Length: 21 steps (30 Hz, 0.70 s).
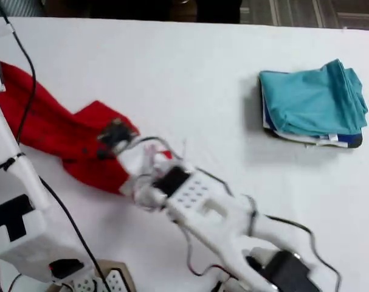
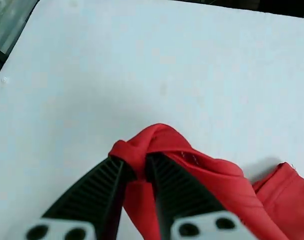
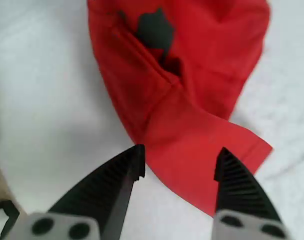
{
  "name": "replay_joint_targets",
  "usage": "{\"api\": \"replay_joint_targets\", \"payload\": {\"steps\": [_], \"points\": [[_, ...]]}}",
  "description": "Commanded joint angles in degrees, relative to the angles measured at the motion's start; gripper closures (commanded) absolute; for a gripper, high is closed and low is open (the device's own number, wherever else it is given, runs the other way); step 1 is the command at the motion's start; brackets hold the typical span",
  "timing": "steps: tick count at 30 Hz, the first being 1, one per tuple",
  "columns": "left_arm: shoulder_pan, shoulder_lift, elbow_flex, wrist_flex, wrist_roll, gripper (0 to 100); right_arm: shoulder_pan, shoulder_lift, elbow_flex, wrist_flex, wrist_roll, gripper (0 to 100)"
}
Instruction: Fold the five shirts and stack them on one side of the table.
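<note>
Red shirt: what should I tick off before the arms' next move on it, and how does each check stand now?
1. Left gripper holds the red shirt: ok, shut on a bunched fold.
2. Right gripper ready to grasp: ok, open, at the shirt's edge.
3. Shirt spread flat: not ok, rumpled.
4. Folded stack out of the way: ok, apart from the red shirt on the white table.
5. Four shirts in the stack: cannot tell.

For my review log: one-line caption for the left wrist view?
Left hand shut on a bunched fold of the red shirt, white table beyond.
</note>
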Motion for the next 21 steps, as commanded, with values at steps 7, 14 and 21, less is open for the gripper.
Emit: {"api": "replay_joint_targets", "payload": {"steps": [7,14,21], "points": [[-0.7,-0.3,-0.2,-1.3,-0.2,97,-5.6,9.0,-7.6,-1.2,1.5,76.5],[-0.8,-0.6,-0.5,-1.1,-0.1,97,-2.9,23.5,-10.9,-6.5,1.6,76.7],[-0.8,-0.6,-0.7,2.2,-0.4,97,6.9,27.8,-21.5,0.9,1.5,95.8]]}}
